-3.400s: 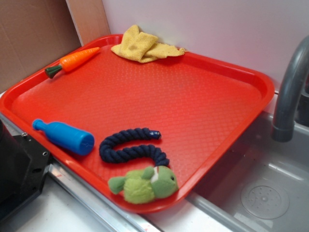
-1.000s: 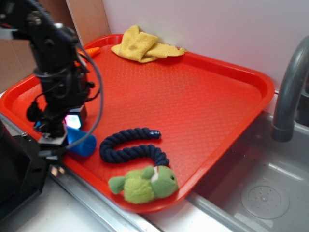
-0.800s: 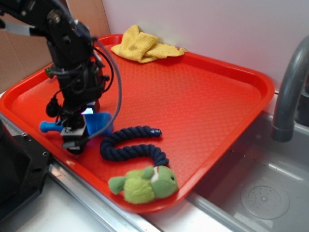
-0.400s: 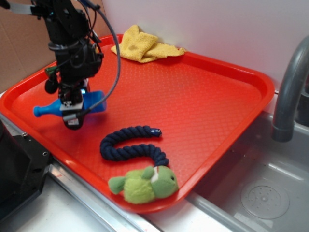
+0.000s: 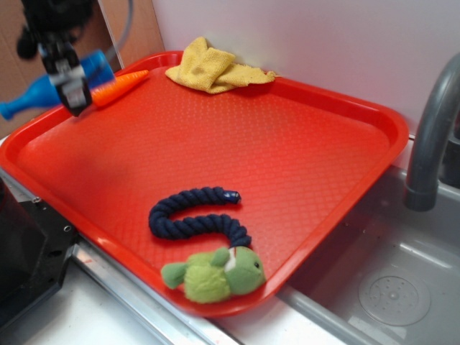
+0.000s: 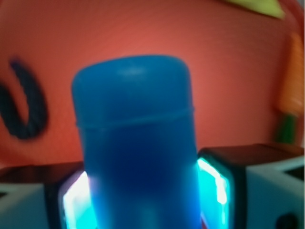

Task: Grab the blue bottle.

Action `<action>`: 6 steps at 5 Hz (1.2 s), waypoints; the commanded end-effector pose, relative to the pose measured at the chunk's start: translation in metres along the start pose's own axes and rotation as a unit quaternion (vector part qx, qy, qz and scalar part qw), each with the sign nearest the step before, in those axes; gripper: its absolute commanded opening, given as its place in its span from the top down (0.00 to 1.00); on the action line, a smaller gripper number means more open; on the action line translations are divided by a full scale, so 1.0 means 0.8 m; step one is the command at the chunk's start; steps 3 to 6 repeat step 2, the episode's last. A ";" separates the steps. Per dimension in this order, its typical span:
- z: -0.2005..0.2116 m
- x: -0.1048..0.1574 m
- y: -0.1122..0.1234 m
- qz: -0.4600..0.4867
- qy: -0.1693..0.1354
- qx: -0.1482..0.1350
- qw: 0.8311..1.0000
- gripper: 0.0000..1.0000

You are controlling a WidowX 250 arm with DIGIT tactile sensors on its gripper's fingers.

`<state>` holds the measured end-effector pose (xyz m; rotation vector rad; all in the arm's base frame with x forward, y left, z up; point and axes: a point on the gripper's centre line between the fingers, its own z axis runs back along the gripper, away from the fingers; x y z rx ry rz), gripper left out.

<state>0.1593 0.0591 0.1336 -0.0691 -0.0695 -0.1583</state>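
Black gripper (image 5: 72,85) clamping small bright-blue plastic bottle (image 5: 44,88) at body, carrying it in air over far-left corner of red plastic tray (image 5: 287,172). Grab looking done; nothing obvious remaining.

The gripper (image 5: 72,80) sits at about ten o'clock in the exterior view, raised, fingers pointing down, blurred. Its jaws are clamped on the blue bottle (image 5: 43,85); the wrist view shows a lit pad (image 6: 217,188) against each side.
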 end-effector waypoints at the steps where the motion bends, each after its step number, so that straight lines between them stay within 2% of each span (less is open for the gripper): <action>1: 0.070 0.023 0.018 0.125 0.004 0.033 0.992 1.00; 2: 0.084 0.031 0.017 0.114 -0.012 0.057 0.992 1.00; 6: 0.084 0.031 0.017 0.114 -0.012 0.057 0.992 1.00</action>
